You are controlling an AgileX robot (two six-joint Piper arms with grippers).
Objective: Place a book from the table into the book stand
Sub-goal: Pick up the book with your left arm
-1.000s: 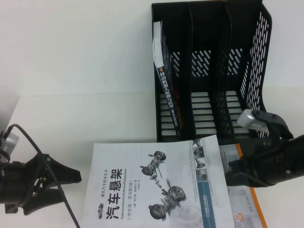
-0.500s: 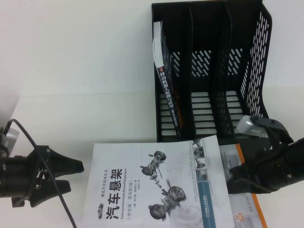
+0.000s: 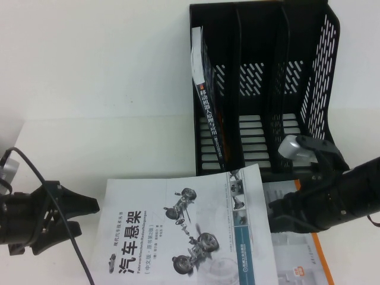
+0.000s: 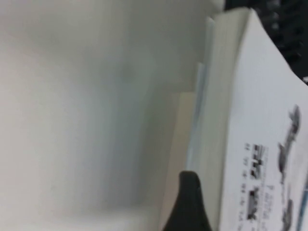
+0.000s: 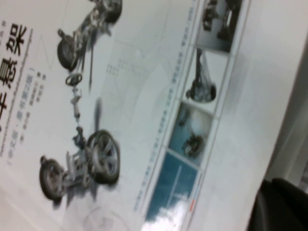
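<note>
Book flat on table, just before empty-slotted stand.

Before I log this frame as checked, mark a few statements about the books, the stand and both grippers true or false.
1. The book lies flat on the table. True.
2. The book stand holds no book. False: a dark-spined book stands in its leftmost slot.
3. The left gripper is open beside the book's left edge. True.
4. The right gripper hovers above the stand. False: it is at the book's right edge, in front of the stand.
5. An orange-edged book lies partly under the book. True.
</note>
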